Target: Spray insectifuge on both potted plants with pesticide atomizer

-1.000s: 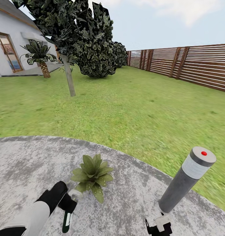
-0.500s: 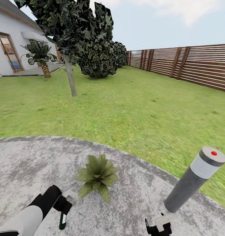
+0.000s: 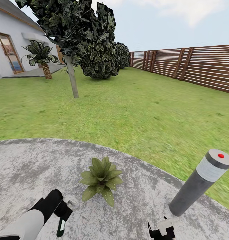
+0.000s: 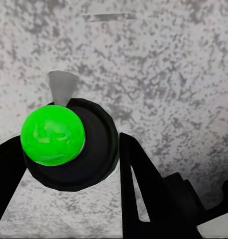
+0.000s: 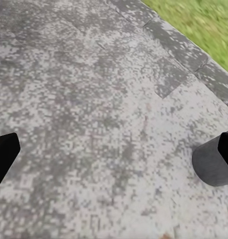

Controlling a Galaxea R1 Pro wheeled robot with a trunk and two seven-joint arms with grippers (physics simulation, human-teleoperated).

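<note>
1. Head view, far left: the left tool [image 3: 63,213] is clamped on the pesticide atomizer [image 3: 61,224], whose dark green body with white label hangs down below the fingers while its pale spray head [image 3: 71,202] pokes out toward the plant.
2. Left wrist view looks down the bottle's length: a bright green round end [image 4: 53,134] set in the dark body, with the black fingers [image 4: 144,184] bracketing it on both sides over grey stone.
3. Handling, as a judgement: a slim, rigid plastic bottle, probably light, with smooth sides that could twist in a two-finger grip; holding it high, just under the spray head, should steady the nozzle.
4. Centre: one potted plant [image 3: 101,180] sits on the stone patio [image 3: 24,166], near the nozzle.
5. Right: the right tool [image 3: 162,230] hangs with its fingers spread and nothing between them, beside the grey bollard lamp [image 3: 201,181].
</note>
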